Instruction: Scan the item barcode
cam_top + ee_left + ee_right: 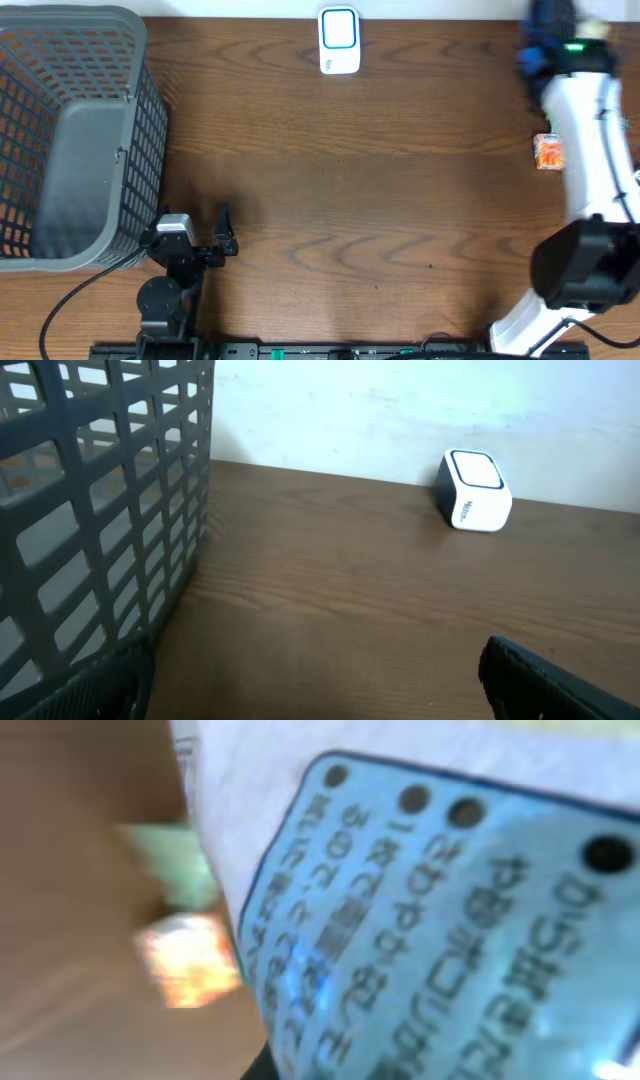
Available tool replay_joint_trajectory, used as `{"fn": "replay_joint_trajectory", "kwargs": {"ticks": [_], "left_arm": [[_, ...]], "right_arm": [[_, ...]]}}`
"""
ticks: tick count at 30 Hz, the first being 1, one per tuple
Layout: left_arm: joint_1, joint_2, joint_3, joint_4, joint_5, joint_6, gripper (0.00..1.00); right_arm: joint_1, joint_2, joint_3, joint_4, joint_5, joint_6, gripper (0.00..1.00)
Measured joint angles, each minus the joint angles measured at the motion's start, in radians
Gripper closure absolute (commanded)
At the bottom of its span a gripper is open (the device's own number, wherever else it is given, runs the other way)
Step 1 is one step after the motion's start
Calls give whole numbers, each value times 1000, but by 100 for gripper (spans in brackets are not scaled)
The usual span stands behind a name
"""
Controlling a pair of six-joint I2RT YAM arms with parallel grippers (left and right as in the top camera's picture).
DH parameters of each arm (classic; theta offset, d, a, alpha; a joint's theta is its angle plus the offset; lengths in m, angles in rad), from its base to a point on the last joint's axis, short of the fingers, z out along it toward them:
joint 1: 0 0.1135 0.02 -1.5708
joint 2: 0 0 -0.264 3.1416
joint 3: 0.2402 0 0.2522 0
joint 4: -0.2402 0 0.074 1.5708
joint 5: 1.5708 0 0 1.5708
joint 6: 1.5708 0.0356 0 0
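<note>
A grey mesh basket (140, 60) fills the table's (400, 200) 9 o'clock side, near the left gripper (226, 232), which is spread wide and empty at 7. The white scanner (339, 40) sits at 12. An orange packet (548, 152) lies at 3. At 1 o'clock the right gripper (545, 45) is clamped on the blue packet (420, 920). Its print runs from 1 to 7, but its long axis cannot be told.

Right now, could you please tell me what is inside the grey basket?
From overhead, the grey basket shows only its own bare floor, with no item visible. Its left edge is out of frame, and the mesh walls screen the corners.
</note>
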State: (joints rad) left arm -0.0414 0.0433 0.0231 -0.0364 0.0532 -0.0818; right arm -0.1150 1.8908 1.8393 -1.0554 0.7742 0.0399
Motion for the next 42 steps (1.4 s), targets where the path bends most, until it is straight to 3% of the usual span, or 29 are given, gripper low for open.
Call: {"fn": "replay_joint_trajectory", "kwargs": {"ticks": [4,8,14,21,22,23,24,25,26,34,42], "left_arm": [[0,0,0,0,0,0,2],[0,0,0,0,0,0,2],[0,0,0,0,0,0,2],[0,0,0,0,0,0,2],[0,0,0,0,0,0,2],[0,0,0,0,0,0,2],[0,0,0,0,0,0,2],[0,0,0,0,0,0,2],[0,0,0,0,0,0,2],[0,0,0,0,0,0,2],[0,0,0,0,0,0,2]], "right_arm": [[-220,53,-5,98,68,186,99],[-337,111,-7,262,89,100,99],[-379,143,-8,264,34,17,98],[-349,165,-8,103,-63,154,95],[-343,173,-8,79,-63,174,90],[-338,180,-8,56,-63,191,75],[-331,189,-8,21,-63,219,22],[-330,193,-8,3,-63,227,8],[-329,197,-8,-10,-64,240,1],[-251,166,-10,-104,-82,303,1],[17,-209,-10,-183,-334,338,1]]}}
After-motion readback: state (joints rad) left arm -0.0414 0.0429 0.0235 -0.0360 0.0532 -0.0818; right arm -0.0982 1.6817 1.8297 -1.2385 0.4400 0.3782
